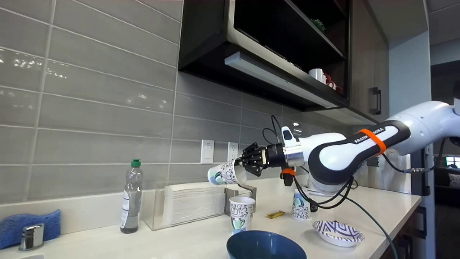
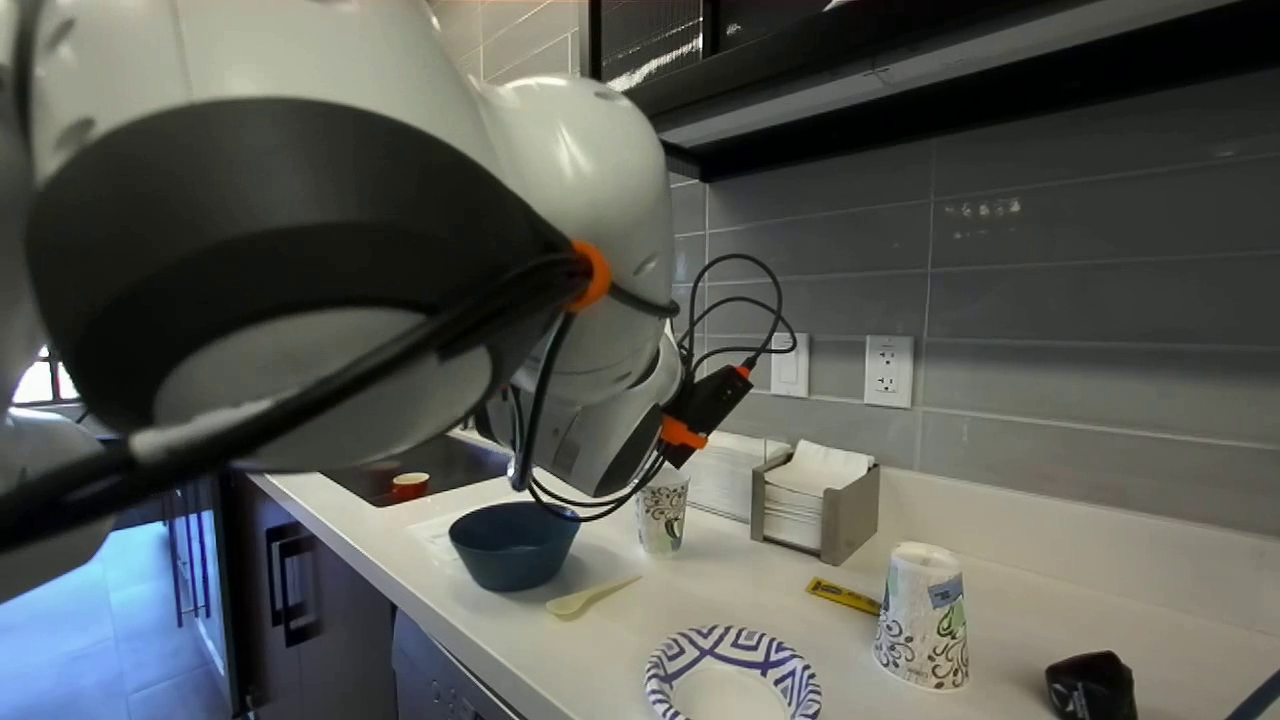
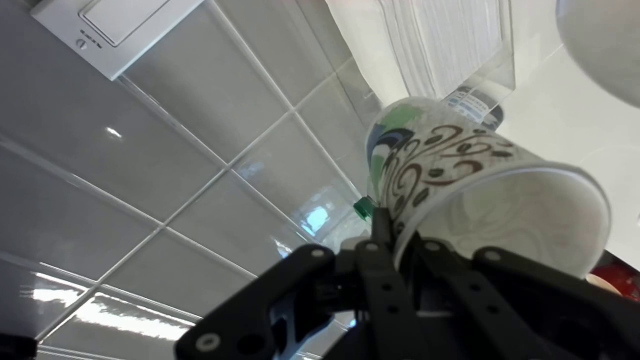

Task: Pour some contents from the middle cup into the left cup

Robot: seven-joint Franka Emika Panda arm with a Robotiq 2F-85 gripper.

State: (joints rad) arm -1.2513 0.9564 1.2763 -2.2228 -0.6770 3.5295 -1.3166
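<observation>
Three cups to see in an exterior view, only one of them off the counter (image 1: 172, 244). Holds the middle cup (image 1: 223, 173) just below the centre of the frame, by the rim, with the gripper (image 1: 242, 161) closed down to the thin wall. Tips it onto its side, base to the left, mouth to the right and facing back at the gripper. Looks into that mouth in the wrist view, right of centre, with fingers (image 3: 382, 225) inside and outside the rim. Back in an exterior view, straight below the mouth and upright on the counter, the left cup (image 1: 241, 214), just behind the bowl (image 1: 266, 248) at bottom centre. Impossible to tell whether lined up in depth. Upside down, right of centre, the third cup (image 1: 300, 205), near a yellow packet (image 1: 276, 214), with a plate (image 1: 338, 233) to its lower right. At lower left, a sponge (image 1: 32, 226), then a bottle (image 1: 132, 201) just beside the napkins (image 1: 196, 203). Across the upper left of an exterior view, the arm (image 2: 590, 190), hiding the middle cup; lower down, near the bowl, a spoon (image 2: 590, 597).
</observation>
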